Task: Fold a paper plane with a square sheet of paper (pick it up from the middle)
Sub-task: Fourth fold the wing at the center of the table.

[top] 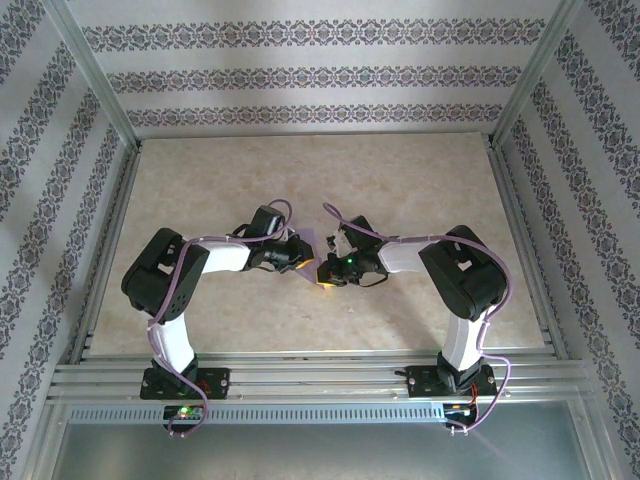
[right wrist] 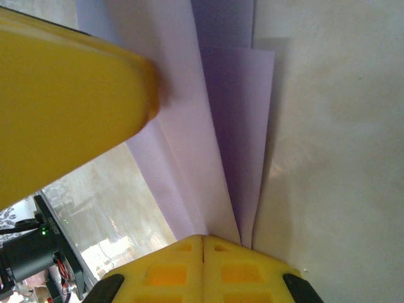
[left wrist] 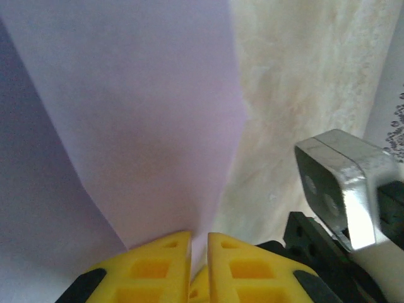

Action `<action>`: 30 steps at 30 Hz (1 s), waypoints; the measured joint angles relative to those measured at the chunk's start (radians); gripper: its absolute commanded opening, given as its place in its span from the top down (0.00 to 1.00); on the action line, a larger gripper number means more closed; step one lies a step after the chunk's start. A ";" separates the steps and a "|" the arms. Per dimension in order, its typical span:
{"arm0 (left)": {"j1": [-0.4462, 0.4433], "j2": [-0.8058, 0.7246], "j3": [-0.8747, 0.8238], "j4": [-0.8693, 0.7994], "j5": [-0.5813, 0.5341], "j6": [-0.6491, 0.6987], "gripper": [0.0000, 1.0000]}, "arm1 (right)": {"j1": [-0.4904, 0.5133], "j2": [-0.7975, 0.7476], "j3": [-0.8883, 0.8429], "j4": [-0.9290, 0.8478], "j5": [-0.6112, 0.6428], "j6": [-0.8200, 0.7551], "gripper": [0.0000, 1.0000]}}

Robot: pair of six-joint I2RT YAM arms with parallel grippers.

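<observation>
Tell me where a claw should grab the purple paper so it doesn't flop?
Probably the folded end of the purple paper, where its layers fan together into one stiffer bunch. Come in edge-on along the creases, one finger on each face. The right claw pinches it that way; the left claw is still closing on another edge. The loose flaps would likely bend.

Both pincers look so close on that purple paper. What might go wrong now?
1. The right pincer pinches the paper and the left pincer is closing on it; pulling apart might tear it.
2. The layers fan out at the right pincer, so a crease may land crooked.
3. The pincers sit very close; they might bump.
</observation>
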 measured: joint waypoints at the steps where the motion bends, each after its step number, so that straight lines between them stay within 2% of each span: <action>1: 0.000 0.007 0.006 -0.008 -0.003 0.005 0.85 | 0.000 0.000 0.002 -0.003 0.000 0.000 0.94; 14: 0.000 0.019 0.017 -0.076 -0.045 0.021 0.87 | 0.000 -0.014 -0.006 -0.001 -0.019 0.026 0.89; 21: 0.000 0.022 0.017 -0.076 -0.045 0.021 0.87 | 0.000 -0.057 -0.023 -0.002 -0.042 0.047 0.90; 30: 0.000 0.029 0.026 -0.085 -0.043 0.021 0.87 | 0.001 -0.028 -0.036 -0.009 -0.031 0.050 0.91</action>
